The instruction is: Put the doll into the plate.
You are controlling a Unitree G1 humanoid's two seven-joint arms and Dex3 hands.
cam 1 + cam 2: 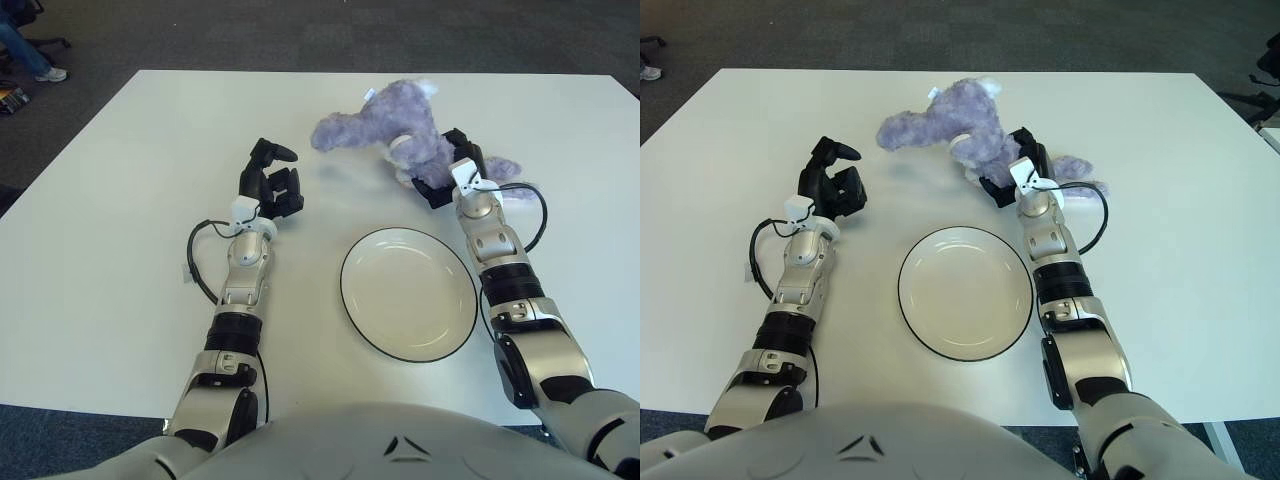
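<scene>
Beyond plate (pixel 408 292), right hand (pixel 452 170) gripping doll (pixel 385 127), left hand (pixel 272 185) raised, half-curled, empty.

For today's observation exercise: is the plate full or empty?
Empty: the plate shows only bare white inside; the doll lies on the table beyond it.

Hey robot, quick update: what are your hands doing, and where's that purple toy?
Right hand at the doll, grip unclear. Left hand half-curled, idle left of it. Doll on table, beyond empty plate. Nothing between them.
</scene>
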